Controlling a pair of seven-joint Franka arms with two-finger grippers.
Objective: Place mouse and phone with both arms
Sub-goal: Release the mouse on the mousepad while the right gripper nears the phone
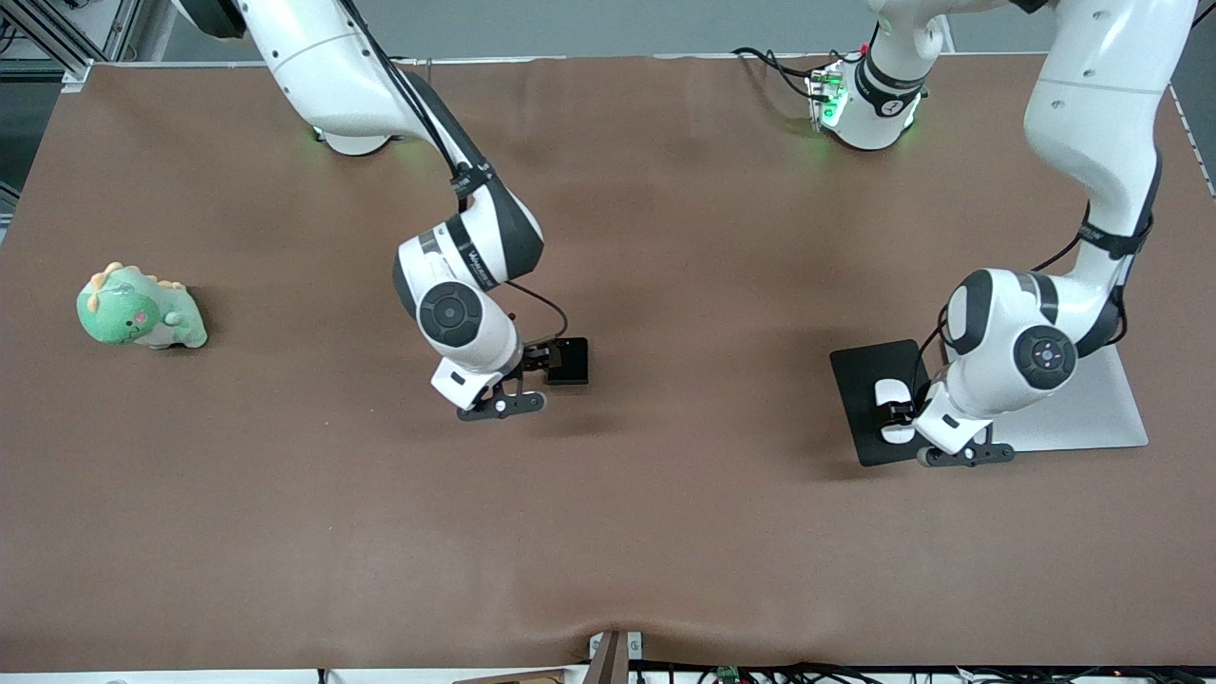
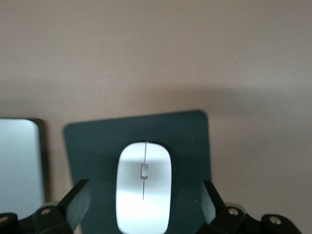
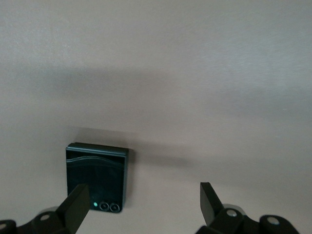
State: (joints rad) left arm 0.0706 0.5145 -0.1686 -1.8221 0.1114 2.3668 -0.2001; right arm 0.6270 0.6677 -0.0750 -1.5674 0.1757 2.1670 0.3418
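The white oval mouse [image 1: 891,390] lies on a dark grey pad [image 1: 860,375] toward the left arm's end of the table. My left gripper [image 1: 902,414] is well above it, open and not touching it. The black glossy phone [image 1: 568,361] lies flat on the brown table near the middle. My right gripper [image 1: 535,360] is open and well above the table. In the right wrist view the phone [image 3: 97,178] sits by one finger [image 3: 75,207], off to the side of the gap.
A green dinosaur plush [image 1: 141,309] lies toward the right arm's end of the table. A pale silver slab [image 1: 1092,413] lies beside the pad, partly under the left arm; its edge shows in the left wrist view [image 2: 19,161].
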